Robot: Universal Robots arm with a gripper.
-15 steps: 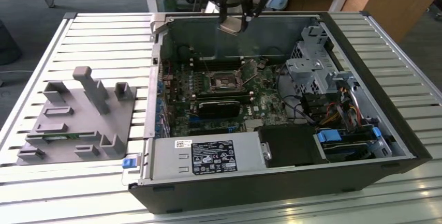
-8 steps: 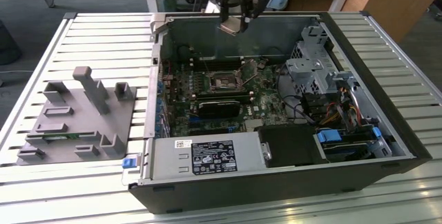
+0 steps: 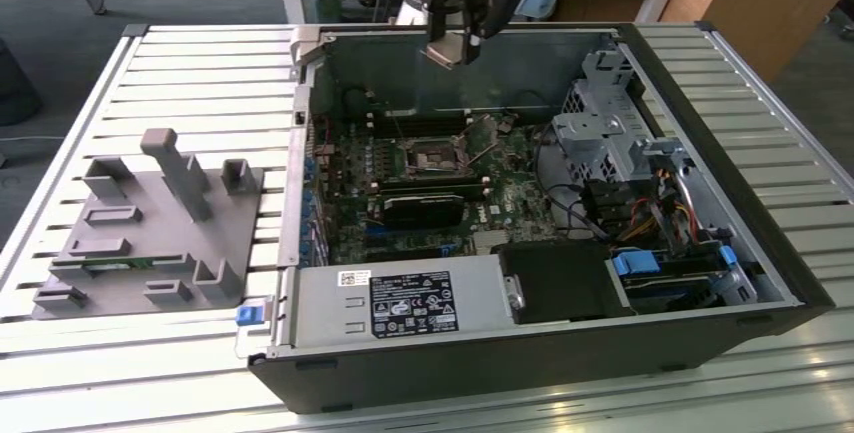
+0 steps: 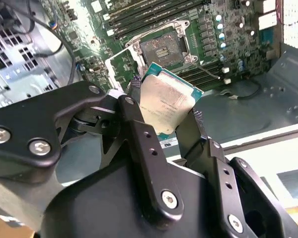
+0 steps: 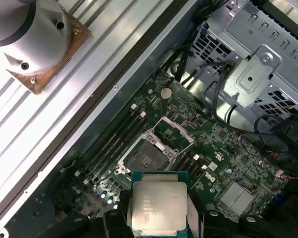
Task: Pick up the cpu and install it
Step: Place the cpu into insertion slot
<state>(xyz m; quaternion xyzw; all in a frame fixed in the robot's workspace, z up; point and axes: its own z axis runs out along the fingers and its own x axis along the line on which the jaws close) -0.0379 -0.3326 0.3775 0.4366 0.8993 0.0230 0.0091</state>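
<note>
The cpu (image 4: pixel 166 105), a flat square chip with a silvery top and pale green rim, is held between my black gripper (image 4: pixel 164 116) fingers (image 4: pixel 139 134); it shows in both wrist views (image 5: pixel 158 207). In the exterior view my gripper (image 3: pixel 457 45) hangs with the cpu (image 3: pixel 454 51) above the back of the open computer case. The empty cpu socket (image 3: pixel 434 159) sits below on the green motherboard (image 3: pixel 521 203), its metal frame swung open (image 5: pixel 148 154). The socket (image 4: pixel 161 51) lies apart from the chip, some way under it.
The open case (image 3: pixel 534 353) lies on a slatted metal table (image 3: pixel 200 83). Inside are a black heatsink block (image 3: pixel 424 205), drive cages (image 3: pixel 601 128), cables (image 3: pixel 654 218) and a power supply (image 3: pixel 400 303). A grey fixture stand (image 3: pixel 147 223) sits at the exterior view's left.
</note>
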